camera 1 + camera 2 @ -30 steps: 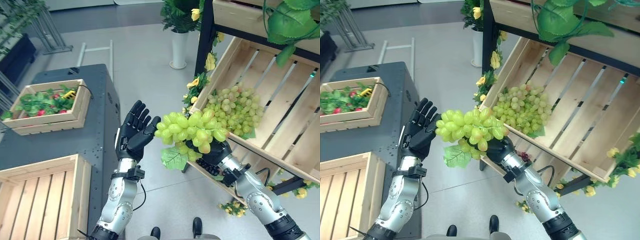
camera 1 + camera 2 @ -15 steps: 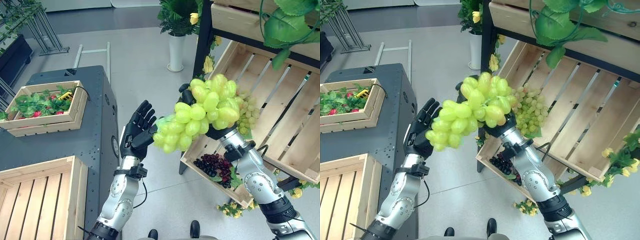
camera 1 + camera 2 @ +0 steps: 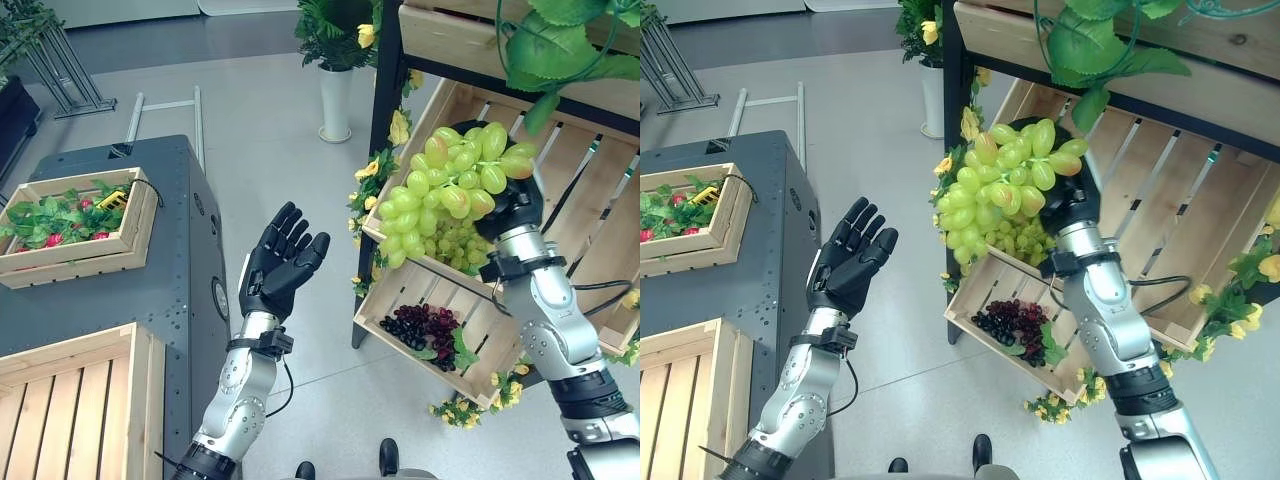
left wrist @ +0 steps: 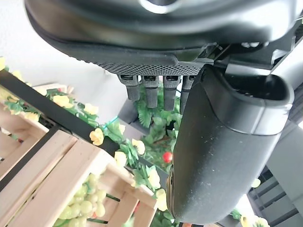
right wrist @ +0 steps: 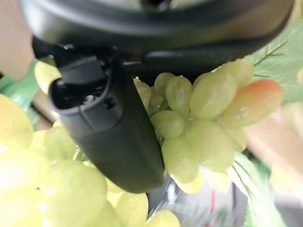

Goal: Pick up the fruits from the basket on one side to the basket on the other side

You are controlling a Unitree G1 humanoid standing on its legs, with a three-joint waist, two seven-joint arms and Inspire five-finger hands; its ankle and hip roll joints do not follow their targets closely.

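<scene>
A large bunch of pale green grapes (image 3: 445, 185) was held aloft by the dark right hand (image 3: 508, 205), its fingers curled round the bunch, above the slanted slatted wooden crate (image 3: 585, 245) on the flowered stand. The dark left hand (image 3: 278, 265) was raised between stand and grey cabinet (image 3: 170, 290), fingers spread, holding nothing. The carrying step was judged to be in hand; next, the bunch would need to be set down in the slanted slatted wooden crate and released.
</scene>
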